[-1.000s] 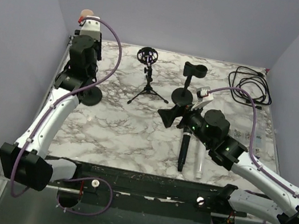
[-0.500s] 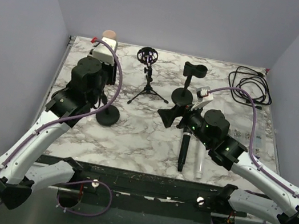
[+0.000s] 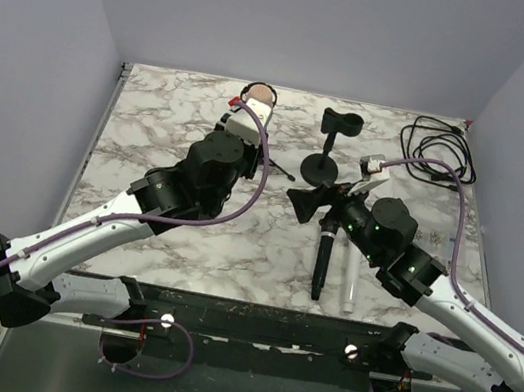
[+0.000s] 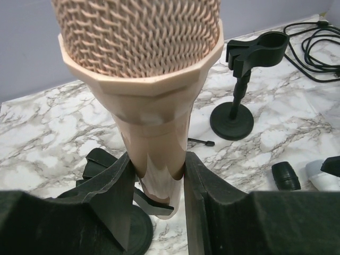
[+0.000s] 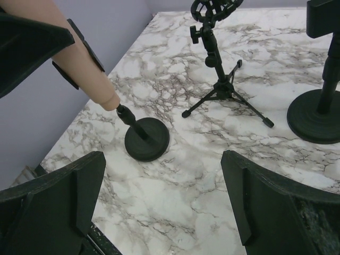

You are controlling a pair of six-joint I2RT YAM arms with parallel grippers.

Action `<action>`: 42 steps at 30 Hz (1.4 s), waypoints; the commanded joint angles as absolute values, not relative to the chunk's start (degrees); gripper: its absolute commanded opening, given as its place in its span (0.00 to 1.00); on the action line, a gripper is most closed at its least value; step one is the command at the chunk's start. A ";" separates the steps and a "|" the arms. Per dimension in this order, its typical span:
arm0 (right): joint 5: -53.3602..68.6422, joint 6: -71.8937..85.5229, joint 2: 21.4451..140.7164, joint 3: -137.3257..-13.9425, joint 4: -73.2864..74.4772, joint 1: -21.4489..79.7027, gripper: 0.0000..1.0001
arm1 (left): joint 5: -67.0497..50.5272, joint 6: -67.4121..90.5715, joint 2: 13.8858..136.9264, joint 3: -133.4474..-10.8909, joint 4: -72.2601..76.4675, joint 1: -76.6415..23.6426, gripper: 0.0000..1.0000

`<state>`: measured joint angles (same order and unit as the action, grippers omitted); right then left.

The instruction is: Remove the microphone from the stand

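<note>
A peach microphone (image 4: 143,79) sits in the clip of a small black stand with a round base (image 5: 147,139). My left gripper (image 4: 158,159) is shut on the microphone's body just above the clip (image 4: 154,204). In the top view the left gripper (image 3: 243,109) is at the table's back middle with the microphone head (image 3: 257,92) above it, and the arm hides the stand. In the right wrist view the microphone (image 5: 69,58) leans at the upper left. My right gripper (image 3: 304,201) is open and empty, to the right of the stand (image 5: 162,156).
A black tripod stand (image 5: 218,79) is just behind the round-base stand. A second round-base stand with an empty clip (image 3: 328,157) stands at the back right. A black microphone (image 3: 323,258) and a white one (image 3: 350,278) lie beside my right arm. A coiled cable (image 3: 438,146) lies at the far right.
My left arm has swung from the far left corner to the table's back middle, carrying the microphone and its stand along. My right gripper has shifted slightly.
</note>
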<state>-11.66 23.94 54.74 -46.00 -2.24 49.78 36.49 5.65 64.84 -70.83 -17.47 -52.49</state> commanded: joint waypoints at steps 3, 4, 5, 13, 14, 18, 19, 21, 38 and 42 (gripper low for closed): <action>-15.37 23.01 53.50 -47.03 -0.09 49.67 1.00 | 36.48 10.75 63.58 -73.06 -14.87 -54.92 0.00; -15.34 22.90 53.73 -47.12 -0.09 49.70 1.00 | 36.26 10.65 63.63 -73.77 -15.08 -54.99 0.00; -15.35 22.91 53.95 -47.21 -0.10 49.66 1.00 | 36.04 10.57 63.59 -74.83 -15.64 -55.11 0.00; -14.30 23.15 56.06 -47.75 -0.44 49.66 1.00 | 34.53 10.53 62.87 -75.73 -15.88 -55.63 0.00; -14.27 23.18 56.15 -47.73 -0.52 49.66 1.00 | 33.93 11.58 62.93 -75.22 -15.77 -55.66 0.00; -14.18 23.17 56.62 -47.81 -0.66 49.66 1.00 | 33.22 13.39 63.42 -73.05 -14.33 -57.14 0.00; -14.15 23.08 56.77 -47.89 -0.57 49.66 1.00 | 32.88 13.53 63.53 -72.70 -14.25 -57.38 0.00; -13.85 22.98 57.01 -48.23 -0.14 49.66 1.00 | 31.61 13.36 63.47 -72.25 -14.28 -57.61 0.12; 10.92 14.29 56.48 -52.62 2.38 49.66 1.00 | 14.71 13.04 54.67 -64.20 -11.62 -57.57 0.93; 10.77 15.31 56.71 -54.18 0.64 49.69 1.00 | 9.11 11.24 51.49 -62.49 -12.38 -57.48 0.99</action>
<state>5.80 16.38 56.58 -51.13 2.28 49.76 17.98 13.45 55.59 -63.99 -13.74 -57.43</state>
